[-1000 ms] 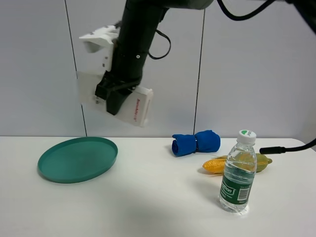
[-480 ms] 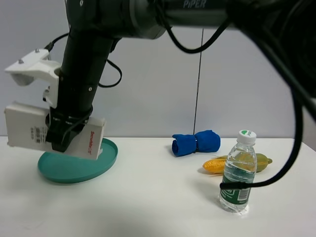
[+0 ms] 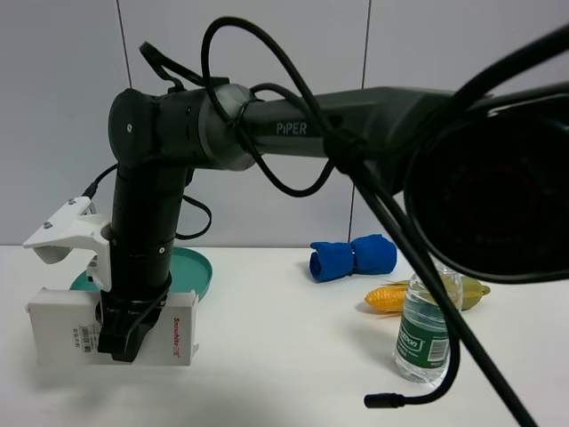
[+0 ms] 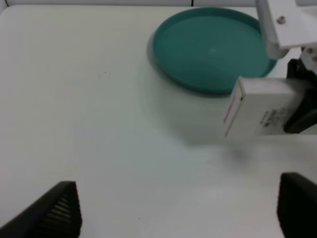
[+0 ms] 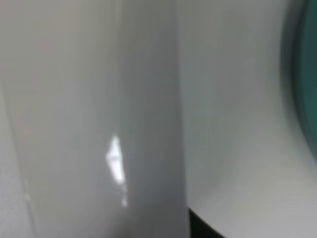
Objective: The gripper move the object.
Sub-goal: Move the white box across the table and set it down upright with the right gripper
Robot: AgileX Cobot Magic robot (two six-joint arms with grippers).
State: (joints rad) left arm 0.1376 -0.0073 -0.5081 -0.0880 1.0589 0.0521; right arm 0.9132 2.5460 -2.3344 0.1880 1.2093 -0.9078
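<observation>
My right gripper (image 3: 124,342), a black claw on a thick black arm with a white wrist part, reaches across to the table's left side and is shut on the flat white box (image 3: 60,327). The box has red lettering and a barcode label. It hangs level and low, just in front of the green plate (image 3: 194,269); I cannot tell whether it touches the table. The left wrist view shows the box (image 4: 262,115) in the right gripper (image 4: 303,117), with a shadow under it. My left gripper (image 4: 178,207) is open and empty, well short of the box. The left part of the right wrist view is filled by the blurred box (image 5: 89,124).
A clear green-labelled water bottle (image 3: 428,325) stands at the front right. Behind it lie a yellow corn cob (image 3: 389,298) and a blue rolled cloth (image 3: 353,256). A black cable end (image 3: 389,401) hangs in front. The plate (image 4: 213,47) holds nothing.
My right arm has carried the box from high near the back wall down and to the left, past the plate, to just above the table in front of it.
</observation>
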